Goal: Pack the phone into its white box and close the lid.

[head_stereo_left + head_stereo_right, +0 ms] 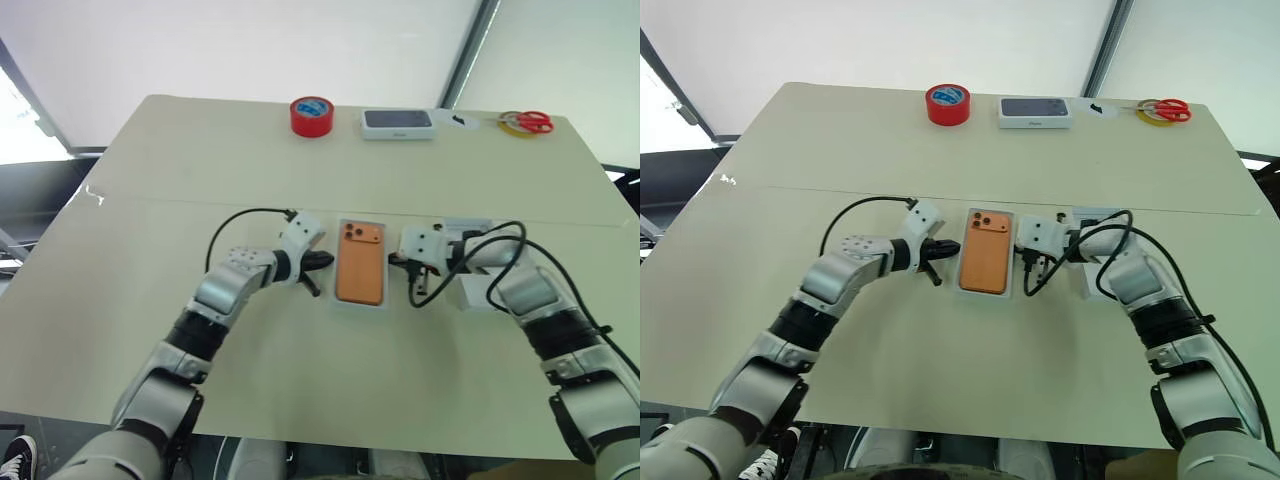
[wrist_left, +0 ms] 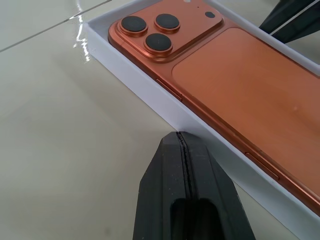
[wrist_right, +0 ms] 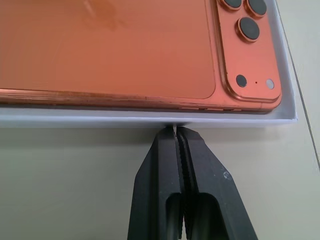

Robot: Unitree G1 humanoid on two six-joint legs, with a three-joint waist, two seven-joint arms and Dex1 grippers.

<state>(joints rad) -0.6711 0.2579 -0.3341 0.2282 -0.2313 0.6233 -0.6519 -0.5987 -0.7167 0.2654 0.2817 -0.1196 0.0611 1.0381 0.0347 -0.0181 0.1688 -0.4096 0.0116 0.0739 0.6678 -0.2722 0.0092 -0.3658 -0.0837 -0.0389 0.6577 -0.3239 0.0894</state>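
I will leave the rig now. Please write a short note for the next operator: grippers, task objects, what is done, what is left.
Left gripper: shut, empty, tips at the left wall of the white box.
Right gripper: shut, empty, tips at the box's right wall.
Done: the phone lies in the box, back up.
Left: the lid, lying under the right arm, must go onto the box.

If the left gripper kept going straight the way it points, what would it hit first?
Most likely the near side wall of the white box, just ahead of the shut left gripper; the phone lies behind it.
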